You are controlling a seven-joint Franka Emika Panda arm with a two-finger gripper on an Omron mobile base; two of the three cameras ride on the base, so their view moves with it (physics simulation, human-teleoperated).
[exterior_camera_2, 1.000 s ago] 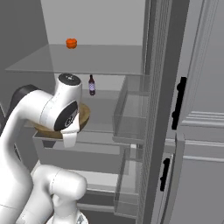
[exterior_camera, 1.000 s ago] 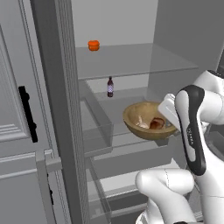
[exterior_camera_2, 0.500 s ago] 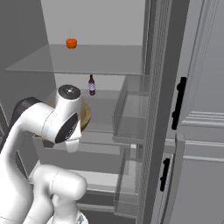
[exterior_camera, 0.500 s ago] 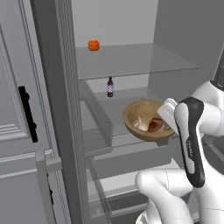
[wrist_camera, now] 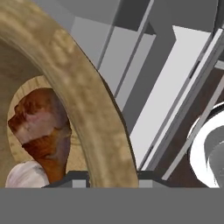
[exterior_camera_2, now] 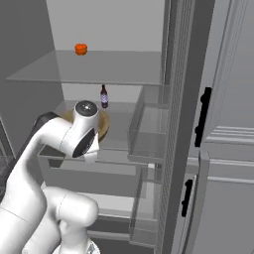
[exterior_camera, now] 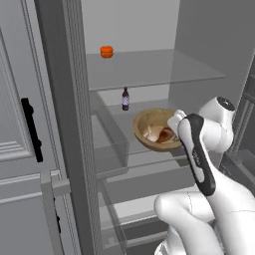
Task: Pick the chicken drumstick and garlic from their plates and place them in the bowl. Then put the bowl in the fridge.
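Note:
The tan wooden bowl (exterior_camera: 149,123) is inside the open fridge (exterior_camera: 149,69), low over the middle glass shelf; I cannot tell whether it touches the shelf. In it lie the reddish-brown chicken drumstick (exterior_camera: 165,135) and the pale garlic (exterior_camera: 151,133). My gripper (exterior_camera: 175,123) is shut on the bowl's right rim. In the hand view the thick rim (wrist_camera: 87,109) runs between the fingertips of the gripper (wrist_camera: 110,178), with the drumstick (wrist_camera: 41,127) and garlic (wrist_camera: 24,177) beyond it. The bowl's edge (exterior_camera_2: 103,124) peeks from behind my arm. The plates are out of view.
A small dark bottle (exterior_camera: 125,98) stands at the back of the same shelf, behind the bowl. An orange object (exterior_camera: 106,51) sits on the upper shelf. Door bins (exterior_camera_2: 149,124) line the open right door, and another door (exterior_camera: 30,129) with a black handle stands at the left.
The bowl has shifted slightly left and deeper into the fridge with the gripper. My forearm has swung lower and farther from the cameras.

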